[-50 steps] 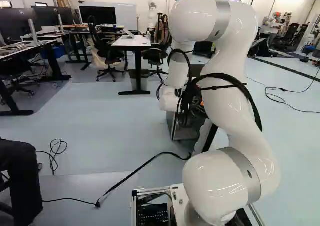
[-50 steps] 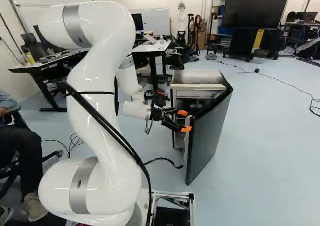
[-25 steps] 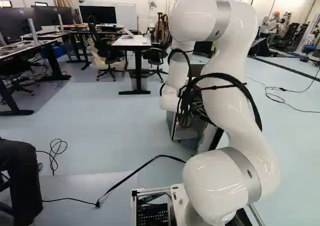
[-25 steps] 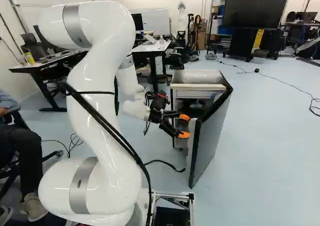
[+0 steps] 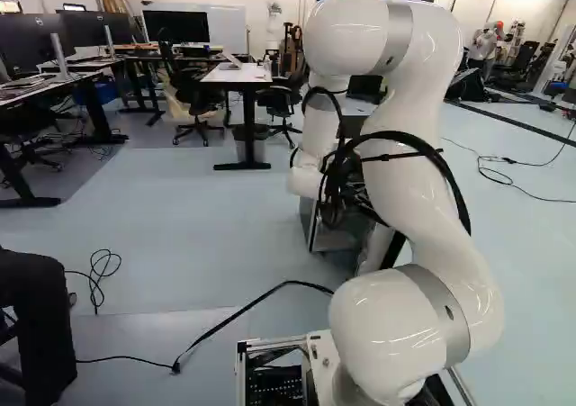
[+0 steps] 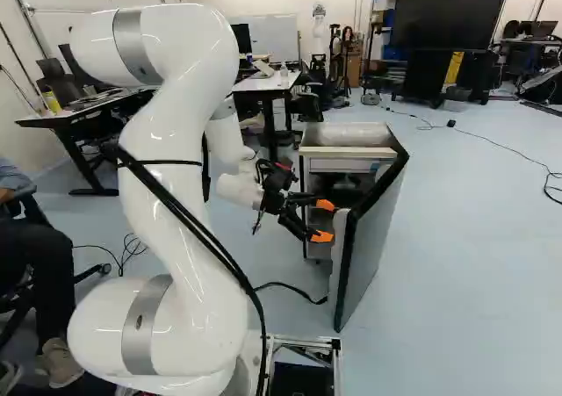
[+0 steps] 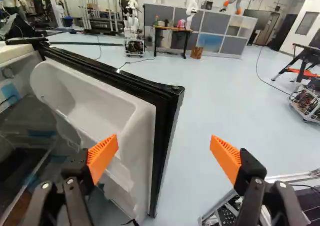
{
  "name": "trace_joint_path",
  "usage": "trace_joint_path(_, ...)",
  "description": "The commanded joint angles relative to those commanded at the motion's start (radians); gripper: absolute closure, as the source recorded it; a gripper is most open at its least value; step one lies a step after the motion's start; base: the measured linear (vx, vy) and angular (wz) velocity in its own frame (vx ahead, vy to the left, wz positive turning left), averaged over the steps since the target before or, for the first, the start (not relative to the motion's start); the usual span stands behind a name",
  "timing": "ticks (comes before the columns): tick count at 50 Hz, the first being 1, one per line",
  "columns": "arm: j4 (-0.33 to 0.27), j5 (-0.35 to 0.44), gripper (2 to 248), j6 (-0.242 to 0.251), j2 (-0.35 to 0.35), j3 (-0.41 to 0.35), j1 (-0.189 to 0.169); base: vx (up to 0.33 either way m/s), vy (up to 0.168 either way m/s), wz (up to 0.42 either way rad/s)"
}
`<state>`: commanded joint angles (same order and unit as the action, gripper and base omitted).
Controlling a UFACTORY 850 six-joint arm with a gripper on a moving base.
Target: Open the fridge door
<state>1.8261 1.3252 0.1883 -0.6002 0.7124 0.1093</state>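
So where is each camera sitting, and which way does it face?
Left base view: on the base, behind the arm to its left, facing ahead and a little down; the arm stands right of the middle.
Right base view: behind the arm to its right, same facing; the arm and the gripper show.
Wrist view: on the wrist, looking along the gripper past the door; both fingers show.
Both base views share the arm and fridge.

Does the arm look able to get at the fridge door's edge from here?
Likely yes: the gripper stands open, the fridge door shows its free edge ahead in the gap, and nothing visible blocks the way.
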Motion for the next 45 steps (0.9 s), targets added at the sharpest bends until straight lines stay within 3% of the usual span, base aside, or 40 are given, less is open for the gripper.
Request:
trace_joint_path(22, 0.052, 0.053, 3, 0.0, -0.027, 0.083, -0.021, 0.0, 0.0, 0.0)
trace_joint_path(45, 0.055, 0.055, 3, 0.0, -0.07, 0.201, -0.126, 0.0, 0.0, 0.0)
